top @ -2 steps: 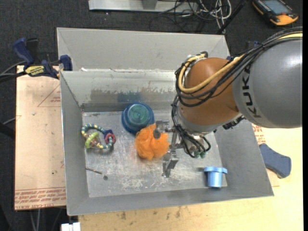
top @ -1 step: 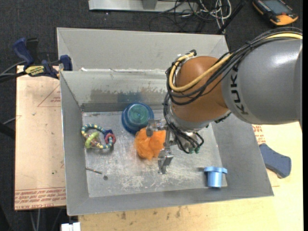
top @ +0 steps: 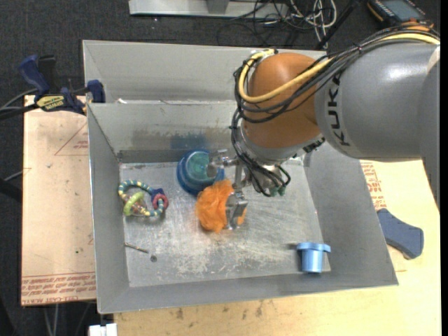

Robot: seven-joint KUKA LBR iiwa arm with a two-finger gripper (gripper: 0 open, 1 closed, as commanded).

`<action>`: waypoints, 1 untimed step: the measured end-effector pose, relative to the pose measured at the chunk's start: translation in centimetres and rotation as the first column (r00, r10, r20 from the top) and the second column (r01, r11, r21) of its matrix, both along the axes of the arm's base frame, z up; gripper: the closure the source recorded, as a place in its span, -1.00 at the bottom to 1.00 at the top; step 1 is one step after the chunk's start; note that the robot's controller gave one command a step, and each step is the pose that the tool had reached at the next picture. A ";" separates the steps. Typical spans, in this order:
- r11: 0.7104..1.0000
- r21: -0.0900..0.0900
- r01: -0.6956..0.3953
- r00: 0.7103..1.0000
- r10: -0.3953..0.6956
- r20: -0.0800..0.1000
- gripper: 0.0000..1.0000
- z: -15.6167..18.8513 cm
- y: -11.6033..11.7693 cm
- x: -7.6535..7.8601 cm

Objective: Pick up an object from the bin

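The grey metal bin (top: 105, 187) has sloping sheet walls and a flat floor that is scuffed and scratched to a dull shine. Around it lie light tan boards, with dark carpeted floor (top: 42, 19) beyond them, and a tangle of black and white cables (top: 315, 5) beyond the far wall.

The smooth grey arm (top: 392, 96) comes in from the right. It ends in a glossy rounded orange wrist cover (top: 280, 96) looped with yellow and black cables. Below that, the end effector (top: 236, 212) is down near the middle of the bin floor, right against the right edge of a crumpled, soft-looking orange lump (top: 210, 208). Whether it is open or closed there cannot be told.

Just behind the lump, touching or nearly so, sits a round blue plastic cup with a teal inside (top: 189, 177). A rattle-like ring of many-coloured beads (top: 142, 201) lies apart towards the left wall. A small light-blue plastic cylinder with a flared rim (top: 312, 256) stands alone near the front right corner.
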State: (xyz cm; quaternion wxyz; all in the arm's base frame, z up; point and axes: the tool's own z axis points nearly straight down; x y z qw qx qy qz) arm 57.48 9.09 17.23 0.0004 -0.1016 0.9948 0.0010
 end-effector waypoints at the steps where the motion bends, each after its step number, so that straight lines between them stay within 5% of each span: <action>1: 1.000 0.004 -0.028 1.000 0.028 0.003 1.00 -9.6 -0.5 0.1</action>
